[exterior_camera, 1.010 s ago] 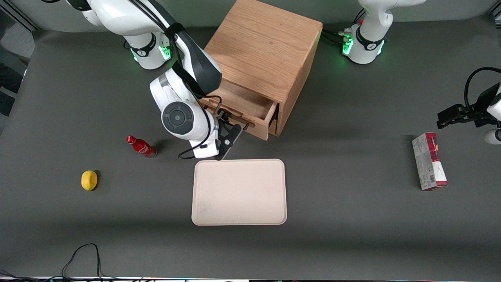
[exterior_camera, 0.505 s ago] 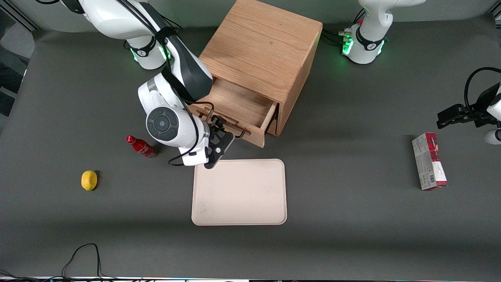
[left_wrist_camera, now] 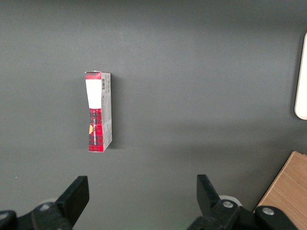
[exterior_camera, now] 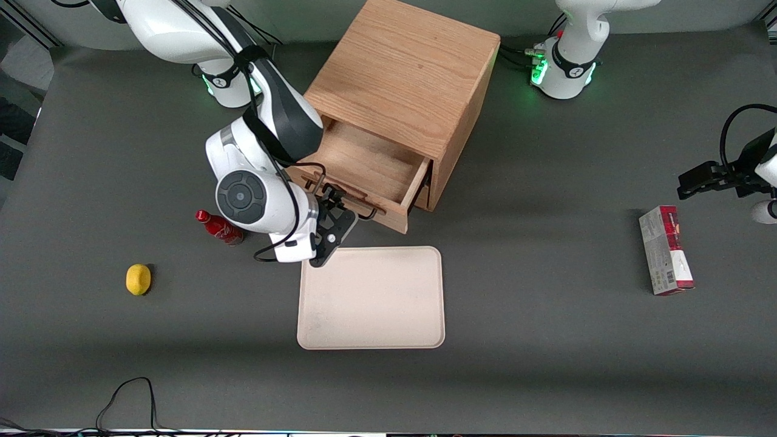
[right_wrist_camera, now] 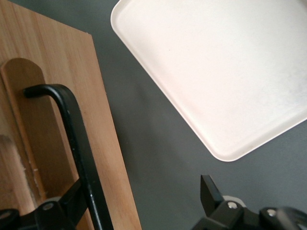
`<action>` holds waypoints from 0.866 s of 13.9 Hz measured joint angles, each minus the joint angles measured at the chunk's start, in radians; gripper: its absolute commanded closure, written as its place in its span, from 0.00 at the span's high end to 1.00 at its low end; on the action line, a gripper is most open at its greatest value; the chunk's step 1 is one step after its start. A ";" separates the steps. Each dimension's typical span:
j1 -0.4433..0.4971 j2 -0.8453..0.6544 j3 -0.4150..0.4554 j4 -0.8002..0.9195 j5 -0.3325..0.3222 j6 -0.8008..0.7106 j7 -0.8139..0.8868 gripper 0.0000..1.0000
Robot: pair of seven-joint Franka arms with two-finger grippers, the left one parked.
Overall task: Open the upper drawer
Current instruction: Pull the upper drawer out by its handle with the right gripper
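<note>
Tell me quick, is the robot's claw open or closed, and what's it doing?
Gripper: open, its fingers either side of the black handle of the upper drawer, which is pulled partway out. Not clamped on it.

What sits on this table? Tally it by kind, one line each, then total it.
Bottle: 1, red
Lemon: 1
Tray: 1, cream
Carton: 1
Cabinet: 1, its upper drawer pulled out
Total: 5
The gripper is at the upper drawer's handle, jaws open.
</note>
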 measured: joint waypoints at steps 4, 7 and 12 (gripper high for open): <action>-0.018 0.008 0.000 0.019 0.000 0.000 -0.002 1.00; -0.023 0.014 0.000 0.026 0.000 0.000 -0.003 1.00; -0.037 0.033 0.000 0.045 0.000 0.000 -0.003 1.00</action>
